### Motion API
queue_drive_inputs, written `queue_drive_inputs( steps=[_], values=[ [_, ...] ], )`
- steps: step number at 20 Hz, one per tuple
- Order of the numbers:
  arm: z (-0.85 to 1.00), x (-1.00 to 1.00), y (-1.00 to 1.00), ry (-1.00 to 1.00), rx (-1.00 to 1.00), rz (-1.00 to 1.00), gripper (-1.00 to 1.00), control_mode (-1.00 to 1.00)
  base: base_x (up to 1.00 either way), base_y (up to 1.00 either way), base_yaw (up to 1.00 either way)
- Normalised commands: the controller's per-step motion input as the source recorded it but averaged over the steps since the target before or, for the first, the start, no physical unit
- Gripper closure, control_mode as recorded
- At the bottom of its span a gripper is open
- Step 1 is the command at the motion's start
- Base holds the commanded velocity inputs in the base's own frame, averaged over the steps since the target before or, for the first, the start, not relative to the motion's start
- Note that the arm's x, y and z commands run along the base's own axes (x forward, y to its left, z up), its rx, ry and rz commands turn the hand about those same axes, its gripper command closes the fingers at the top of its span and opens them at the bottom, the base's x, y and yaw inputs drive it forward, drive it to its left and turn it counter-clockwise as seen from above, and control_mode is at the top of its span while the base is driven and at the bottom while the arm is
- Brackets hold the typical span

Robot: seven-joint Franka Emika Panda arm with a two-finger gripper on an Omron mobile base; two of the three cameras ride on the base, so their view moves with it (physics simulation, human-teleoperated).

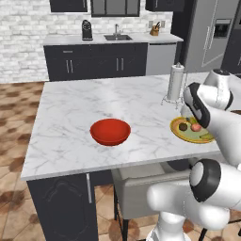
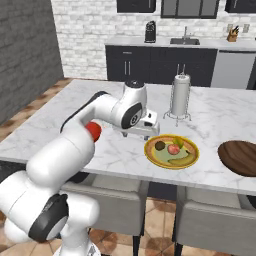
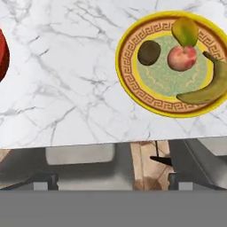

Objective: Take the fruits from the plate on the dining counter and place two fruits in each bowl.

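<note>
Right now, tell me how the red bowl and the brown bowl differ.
The red bowl is glossy and deep with steep walls; the brown bowl is dark, wood-like and shallow, almost flat. The red bowl sits to the left of the plate, the brown bowl to its right, partly cut off by the picture's edge. Both rest on the dining counter, and neither holds any visible fruit.

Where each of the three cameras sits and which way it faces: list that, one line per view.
Left base view: behind the arm's left, facing the counter, red bowl and plate; arm at lower right.
Right base view: behind the arm's right, facing the counter, plate, brown bowl and paper towel roll; arm at lower left.
Hand view: on the hand, looking down at the plate with banana and three other fruits; open gripper at bottom.
Shared: both base views show the plate and sink wall.
</note>
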Motion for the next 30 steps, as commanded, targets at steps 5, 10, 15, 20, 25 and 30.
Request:
queue_drive_inputs(
  steps=[5, 10, 15, 20, 25, 30],
  values=[
    [-0.56, 0.18, -0.76, 0.17, -0.12, -0.05, -1.00, -1.00, 0.00, 0.00, 0.00],
    [-0.71, 0.86, -0.25, 0.09, -0.10, -0.09, -1.00, -1.00, 0.00, 0.00, 0.00],
    [-0.16, 0.56, -0.23, 0.02, 0.01, -0.14, -1.00, -1.00, 0.00, 0.00, 0.00],
    [-0.21, 0.16, -0.12, -0.03, 0.06, -0.23, -1.00, -1.00, 0.00, 0.00, 0.00],
    [-0.17, 0.29, -0.06, 0.00, 0.03, -0.26, -1.00, -1.00, 0.00, 0.00, 0.00],
    [-0.05, 0.07, -0.17, 0.00, 0.03, -0.16, -1.00, -1.00, 0.00, 0.00, 0.00]
  ],
)
